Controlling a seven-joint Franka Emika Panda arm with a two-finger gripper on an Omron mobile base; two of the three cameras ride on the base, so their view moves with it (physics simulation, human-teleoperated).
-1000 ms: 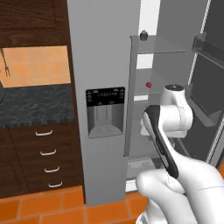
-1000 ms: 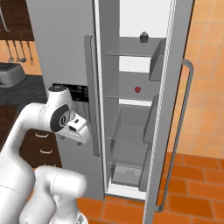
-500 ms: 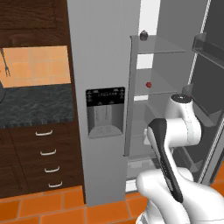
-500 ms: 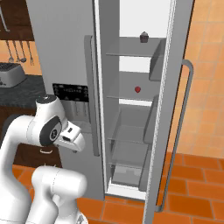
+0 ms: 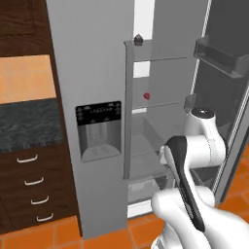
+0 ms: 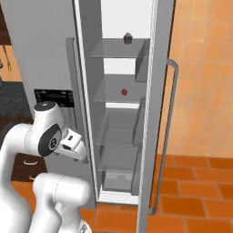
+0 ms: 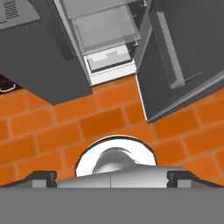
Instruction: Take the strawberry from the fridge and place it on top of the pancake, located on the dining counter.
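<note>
Progress: early, we judge; tall grey stainless fridge (image 6: 54, 54) stands with its right door open | tiny red strawberry (image 6: 124, 92) sits on the middle glass shelf, untouched | two-finger gripper (image 7: 111, 177) spread wide, empty, aimed at orange floor tiles | remaining: reach, grasp, carry to pancake | writing: dispenser panel marks unreadable.

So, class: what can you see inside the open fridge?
Inside the fridge, a strawberry sits on the middle glass shelf and a small dark round-topped item on the top shelf. Lower shelves look bare; the bottom drawer's contents are hidden.
</note>
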